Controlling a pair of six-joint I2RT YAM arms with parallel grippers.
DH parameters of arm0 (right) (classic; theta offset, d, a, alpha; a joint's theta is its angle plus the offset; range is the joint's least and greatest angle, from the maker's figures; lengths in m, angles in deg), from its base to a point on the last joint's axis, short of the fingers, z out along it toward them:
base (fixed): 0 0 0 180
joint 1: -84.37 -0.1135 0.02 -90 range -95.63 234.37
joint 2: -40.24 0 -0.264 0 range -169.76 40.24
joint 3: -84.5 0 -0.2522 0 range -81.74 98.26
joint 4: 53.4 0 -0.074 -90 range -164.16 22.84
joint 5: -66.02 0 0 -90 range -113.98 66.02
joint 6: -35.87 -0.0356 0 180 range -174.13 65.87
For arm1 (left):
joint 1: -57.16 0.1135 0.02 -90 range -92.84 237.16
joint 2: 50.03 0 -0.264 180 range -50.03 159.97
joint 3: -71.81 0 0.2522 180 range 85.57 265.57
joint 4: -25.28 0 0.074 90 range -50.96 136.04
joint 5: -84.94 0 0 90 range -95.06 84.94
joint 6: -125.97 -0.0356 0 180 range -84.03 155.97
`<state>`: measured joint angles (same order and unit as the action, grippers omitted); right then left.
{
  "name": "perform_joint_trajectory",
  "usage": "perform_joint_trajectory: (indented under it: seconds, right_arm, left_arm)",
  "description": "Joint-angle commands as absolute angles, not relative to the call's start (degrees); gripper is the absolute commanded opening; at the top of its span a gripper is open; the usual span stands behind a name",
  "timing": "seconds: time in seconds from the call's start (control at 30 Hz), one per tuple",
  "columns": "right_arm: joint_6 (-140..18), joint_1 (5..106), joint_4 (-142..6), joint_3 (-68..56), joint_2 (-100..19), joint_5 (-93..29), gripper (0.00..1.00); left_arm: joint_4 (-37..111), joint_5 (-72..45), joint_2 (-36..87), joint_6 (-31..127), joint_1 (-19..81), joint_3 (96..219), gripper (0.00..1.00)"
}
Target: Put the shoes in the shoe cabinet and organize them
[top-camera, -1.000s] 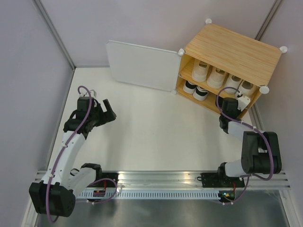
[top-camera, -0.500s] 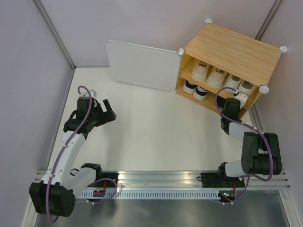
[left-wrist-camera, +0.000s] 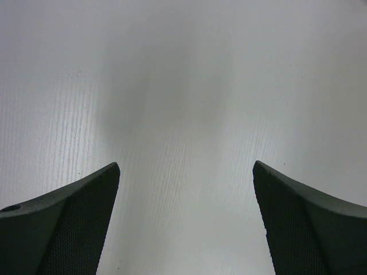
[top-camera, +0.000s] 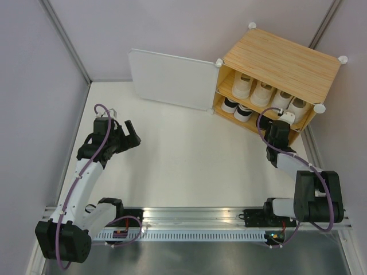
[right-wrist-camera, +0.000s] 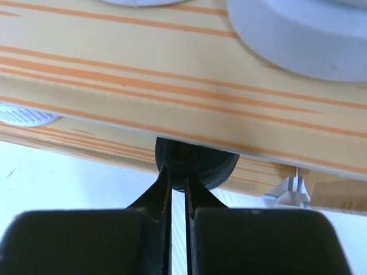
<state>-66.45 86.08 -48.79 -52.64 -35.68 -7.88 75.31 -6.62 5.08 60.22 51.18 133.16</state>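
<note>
While the right tool [right-wrist-camera: 176, 172] has its closed, empty tips at the black shoe [right-wrist-camera: 198, 159]: its jaws stand fully together in front of a dark rounded thing, which reads as a shoe end just under the shelf [right-wrist-camera: 172, 74] lip.
Step in hand: judged as sliding this shoe into the lower right bay of the cabinet [top-camera: 281, 57].
How to do it well: go in low and level so the shoe clears the shelf lip. Push to the depth of the neighbours, then back straight out.
Risk: pushing with closed tips may let the shoe twist, and the wrist sits close to the cabinet's front corner.
Shoes stored: four white ones [top-camera: 265, 91] in a row on the upper shelf, and a black-trimmed pair [top-camera: 236, 110] at lower left.
Door [top-camera: 172, 77]: swung wide to the left, out of the way.
Left tool [left-wrist-camera: 186, 166]: fingers spread, holding nothing, over bare counter, well apart from the cabinet.
Counter [top-camera: 189, 154]: white, matte, faintly ribbed, with no loose shoes seen on it.
Room: plain pale walls [top-camera: 172, 28] close around, and a metal rail [top-camera: 200, 213] at the near edge.
</note>
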Motion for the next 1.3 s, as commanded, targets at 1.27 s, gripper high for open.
perform_joint_trajectory:
  seconds: [1.27]
  right_arm:
    - [-73.46,86.65,-44.47,-49.67,-39.21,4.99,0.01]
  left_arm:
    - [73.58,-5.94,4.02,57.94,51.10,133.21,1.00]
